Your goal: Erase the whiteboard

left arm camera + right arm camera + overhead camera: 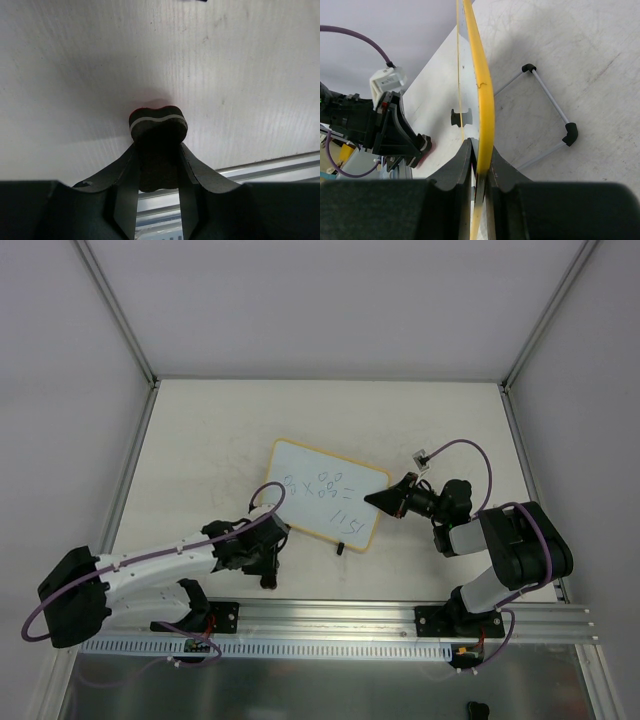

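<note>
My left claw [158,150] is clenched on the waist of a small black stand foot, low over the surface [200,440] just off the near-left corner of the whiteboard [325,495]. I cannot tell whether the foot touches the surface. My right claw [479,155] is clenched on the thin yellow frame at the board's right edge. The board sits mid-surface, apparently propped at a tilt, with dark handwriting across its face.

My main worry is that right-hand grip. It pinches only a narrow strip of frame, so a firm push from the left could, I judge, pivot the board about that point or pull the frame out of the jaws. The wire stand [547,107] behind it looks light and may fold or skid under pressure.

The foot is the second risk. It is held at its waist, with part of its body sticking out ahead of the fingers, so a sideways drag could twist it in the grip. Coming in too low could also catch the frame's lip.
</note>
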Robot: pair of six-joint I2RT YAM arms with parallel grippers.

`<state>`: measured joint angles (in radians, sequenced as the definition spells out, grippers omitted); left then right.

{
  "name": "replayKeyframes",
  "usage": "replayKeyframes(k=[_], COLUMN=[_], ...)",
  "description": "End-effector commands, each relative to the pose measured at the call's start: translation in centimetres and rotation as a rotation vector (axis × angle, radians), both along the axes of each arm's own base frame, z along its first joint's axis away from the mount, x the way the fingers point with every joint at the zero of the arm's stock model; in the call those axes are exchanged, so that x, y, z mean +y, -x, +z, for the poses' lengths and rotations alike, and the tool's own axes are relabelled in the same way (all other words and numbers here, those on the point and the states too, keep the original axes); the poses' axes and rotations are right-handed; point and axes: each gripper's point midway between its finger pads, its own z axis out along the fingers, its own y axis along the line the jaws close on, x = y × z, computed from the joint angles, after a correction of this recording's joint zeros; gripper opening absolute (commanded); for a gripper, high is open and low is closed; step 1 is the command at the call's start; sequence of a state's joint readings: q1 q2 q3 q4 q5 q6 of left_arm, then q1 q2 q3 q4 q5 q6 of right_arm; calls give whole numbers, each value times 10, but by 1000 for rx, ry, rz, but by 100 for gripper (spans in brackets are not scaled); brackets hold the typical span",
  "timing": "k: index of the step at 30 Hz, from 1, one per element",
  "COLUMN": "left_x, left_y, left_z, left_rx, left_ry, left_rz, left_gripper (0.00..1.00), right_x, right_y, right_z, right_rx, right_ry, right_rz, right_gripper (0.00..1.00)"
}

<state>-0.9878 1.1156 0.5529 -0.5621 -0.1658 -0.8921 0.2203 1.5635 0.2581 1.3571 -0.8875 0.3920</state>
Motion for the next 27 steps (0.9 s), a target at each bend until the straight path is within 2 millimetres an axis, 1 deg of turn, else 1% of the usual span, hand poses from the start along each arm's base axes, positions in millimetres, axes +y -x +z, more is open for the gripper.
replayKeyframes(k=[1, 2, 3, 5, 6, 7, 8, 9, 12, 13, 14, 19, 20, 21, 23, 24, 25, 26, 27], left_x=[-3, -4, -3, 1, -2, -1, 3, 9, 22, 24, 18, 14, 16, 9, 5, 7, 3, 5, 6], left_y=[-21, -34, -40, -58, -68, -76, -85, -97, -125, -130, -140, -169, -170, -180, -185, -185, -191, -192, -194], left_z=[35, 48, 56, 72, 90, 99, 108, 123, 146, 150, 158, 162, 150, 160, 158, 147, 153, 149, 141], left_rx=[-112, -141, -163, -215, -261, -290, -326, -376, -498, -523, -569, -692, -694, -767, -821, -831, -874, -881, -874], left_ry=[53, 76, 79, 87, 106, 114, 104, 105, 68, 66, 94, 73, 62, 104, 134, 127, 151, 140, 111], left_rz=[-1, 24, 12, 42, 35, 42, 58, 82, 140, 150, 153, 148, 136, 131, 120, 116, 122, 123, 108], left_gripper=[4, 4, 3, 2, 2, 1, 0, 0, 0, 0, 0, 0, 0, 0, 0, 0, 0, 0, 0], right_x=[-3, -3, -3, -3, -3, -3, -3, -3, -3, -3, -3, -3, -3, -3, -3, -3, -3, -2, -2], right_y=[-12, -12, -12, -12, -12, -12, -12, -12, -12, -13, -12, -12, -12, -12, -12, -12, -12, -11, -11], right_z=[25, 25, 24, 24, 24, 24, 25, 25, 26, 25, 26, 26, 26, 27, 27, 26, 27, 26, 26], right_rx=[-261, -260, -256, -256, -254, -255, -256, -255, -258, -256, -258, -258, -259, -261, -259, -259, -261, -261, -259], right_ry=[14, 13, 13, 12, 12, 11, 11, 10, 10, 10, 10, 9, 9, 9, 8, 9, 9, 9, 9], right_rz=[-21, -21, -20, -19, -19, -16, -17, -16, -16, -19, -14, -14, -14, -14, -14, -14, -14, -11, -10], right_gripper=[0, 0, 0, 0, 0, 0, 0, 0, 0, 0, 0, 0, 0, 0, 0, 0, 0, 0, 0])
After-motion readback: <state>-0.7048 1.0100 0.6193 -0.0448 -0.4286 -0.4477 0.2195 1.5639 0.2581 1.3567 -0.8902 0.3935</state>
